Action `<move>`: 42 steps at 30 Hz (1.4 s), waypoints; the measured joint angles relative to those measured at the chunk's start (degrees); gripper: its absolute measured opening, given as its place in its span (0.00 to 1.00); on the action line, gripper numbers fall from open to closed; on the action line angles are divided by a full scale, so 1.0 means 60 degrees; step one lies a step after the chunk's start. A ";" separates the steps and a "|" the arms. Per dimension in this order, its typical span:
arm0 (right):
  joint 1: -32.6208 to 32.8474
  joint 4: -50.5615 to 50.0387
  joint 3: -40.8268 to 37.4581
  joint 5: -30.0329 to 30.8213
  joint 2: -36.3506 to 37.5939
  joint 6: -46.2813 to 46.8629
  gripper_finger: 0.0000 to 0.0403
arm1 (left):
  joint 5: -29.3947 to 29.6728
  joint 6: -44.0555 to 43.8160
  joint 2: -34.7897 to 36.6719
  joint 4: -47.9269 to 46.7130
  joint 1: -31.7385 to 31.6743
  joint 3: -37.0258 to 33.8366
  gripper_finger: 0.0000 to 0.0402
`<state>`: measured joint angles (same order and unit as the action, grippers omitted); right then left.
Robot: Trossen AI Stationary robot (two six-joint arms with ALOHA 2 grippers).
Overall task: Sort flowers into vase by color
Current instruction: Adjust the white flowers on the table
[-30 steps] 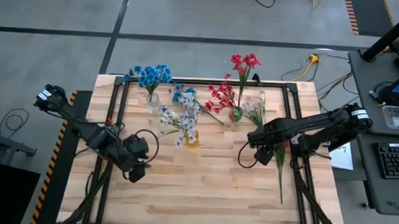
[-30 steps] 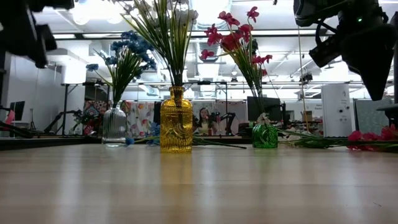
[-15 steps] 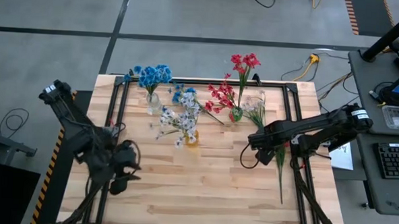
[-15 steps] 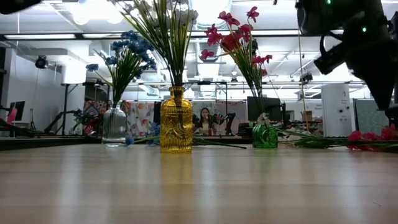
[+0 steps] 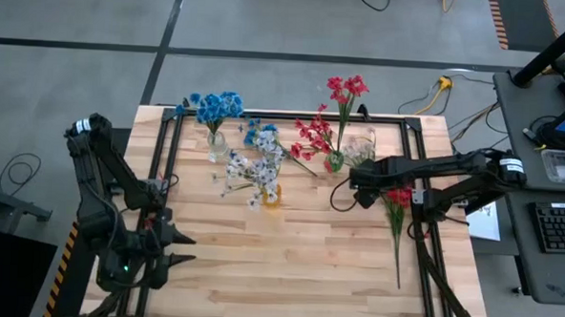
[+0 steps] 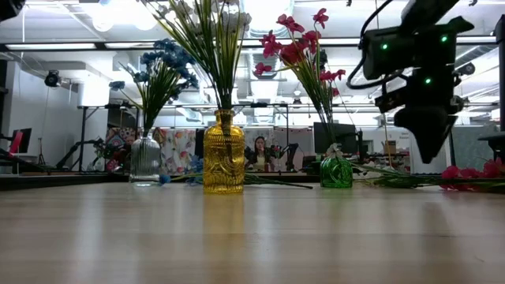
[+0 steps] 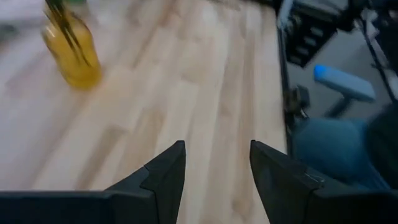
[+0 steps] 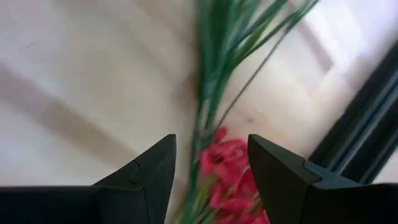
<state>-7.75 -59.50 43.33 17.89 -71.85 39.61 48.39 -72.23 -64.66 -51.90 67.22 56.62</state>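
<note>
Three vases stand at the far side of the table: a clear vase with blue flowers on the left, a yellow vase with white flowers in the middle, and a green vase with red flowers on the right. One loose red flower lies flat on the table at the right side, its long green stem pointing to the near edge. Some more loose sprigs lie just beside the green vase, farther back.

The right gripper hangs above the table, near the green vase and just left of the red blossoms of the loose flower. Its fingers are apart and hold nothing. In the right wrist view the red blossoms and the green stem lie on the wood under the gap between the two fingers, not touching them.

The left gripper is at the near left side of the table, well apart from all flowers. Its fingers are also apart and empty; between them only bare wood shows, with the yellow vase farther off.
</note>
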 joint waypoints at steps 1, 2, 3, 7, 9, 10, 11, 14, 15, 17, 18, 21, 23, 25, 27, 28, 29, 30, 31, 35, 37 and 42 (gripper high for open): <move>-0.0132 0.0024 0.0000 0.0141 0.0000 -0.0048 0.48 | 0.0303 0.0009 -0.0098 -0.0007 -0.0003 0.0000 0.41; -0.0243 0.0053 0.0000 0.0200 0.0000 -0.0123 0.48 | 0.0528 0.0062 -0.0192 -0.0006 -0.0003 0.0000 0.41; -0.0339 0.0106 -0.0003 0.0212 0.0000 -0.0275 0.48 | 0.0685 0.0153 -0.0291 -0.0002 -0.0003 0.0000 0.41; -0.0560 0.0696 -0.0224 0.0203 0.0000 -0.0637 0.48 | 0.1036 0.0659 -0.0704 -0.0008 -0.0003 -0.0004 0.41; -0.0594 0.1003 -0.0449 0.0203 0.0000 -0.0730 0.48 | 0.1283 0.0710 -0.0880 -0.0011 -0.0003 -0.0004 0.41; -0.0597 0.1191 -0.0590 0.0204 0.0000 -0.0737 0.48 | 0.1360 0.0707 -0.0963 -0.0008 -0.0003 -0.0004 0.41; -0.0597 0.1400 -0.0741 0.0201 0.0000 -0.0734 0.48 | 0.1464 0.0704 -0.1046 -0.0011 -0.0003 -0.0004 0.41; -0.0594 0.1967 -0.1182 0.0194 0.0000 -0.0734 0.48 | 0.1905 0.0704 -0.1265 -0.0016 -0.0006 -0.0007 0.41; -0.0594 0.2138 -0.1319 0.0196 0.0000 -0.0728 0.48 | 0.2059 0.0706 -0.1319 -0.0022 -0.0003 -0.0004 0.41; -0.0594 0.2400 -0.1539 0.0196 0.0000 -0.0716 0.48 | 0.2277 0.0703 -0.1416 -0.0026 -0.0003 -0.0007 0.41; -0.0594 0.2540 -0.1640 0.0201 0.0000 -0.0715 0.48 | 0.2380 0.0700 -0.1455 -0.0022 -0.0003 -0.0008 0.41; -0.0594 0.3089 -0.1935 0.0201 0.0000 -0.0739 0.48 | 0.2826 0.0701 -0.1586 -0.0021 -0.0007 -0.0008 0.41; -0.0590 0.3410 -0.2090 0.0194 0.0007 -0.0789 0.48 | 0.3099 0.0700 -0.1663 -0.0022 -0.0014 -0.0008 0.41; -0.0594 0.3640 -0.2169 0.0150 0.0017 -0.0787 0.48 | 0.3363 0.0701 -0.1710 -0.0019 -0.0014 -0.0008 0.41; -0.0594 0.3728 -0.2178 0.0152 0.0018 -0.0737 0.48 | 0.3556 0.0700 -0.1716 -0.0021 -0.0014 -0.0008 0.41; -0.0593 0.3753 -0.2182 0.0144 0.0018 -0.0713 0.48 | 0.3606 0.0700 -0.1714 -0.0018 -0.0014 -0.0008 0.41; -0.0594 0.3758 -0.2177 0.0130 0.0018 -0.0703 0.48 | 0.3616 0.0700 -0.1704 -0.0018 -0.0014 -0.0008 0.41; -0.0594 0.3754 -0.2160 0.0116 0.0015 -0.0701 0.47 | 0.3613 0.0700 -0.1693 -0.0018 -0.0014 -0.0008 0.41; -0.0594 0.3751 -0.2139 0.0075 0.0011 -0.0680 0.47 | 0.3616 0.0693 -0.1687 -0.0011 -0.0014 -0.0008 0.41; -0.0581 0.3774 -0.2009 -0.0774 0.0007 -0.0574 0.44 | 0.3616 0.0629 -0.1683 0.0000 -0.0014 -0.0008 0.41; -0.0522 0.3776 -0.1939 -0.1322 0.0011 -0.0574 0.42 | 0.3616 0.0627 -0.1683 0.0004 -0.0014 -0.0008 0.41; -0.0228 0.3751 -0.1646 -0.2574 0.0086 -0.0452 0.40 | 0.3620 0.0623 -0.1683 0.0021 -0.0014 -0.0008 0.41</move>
<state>-9.11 -36.99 33.45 2.44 -71.34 36.90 70.11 -68.49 -74.76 -51.77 67.13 56.58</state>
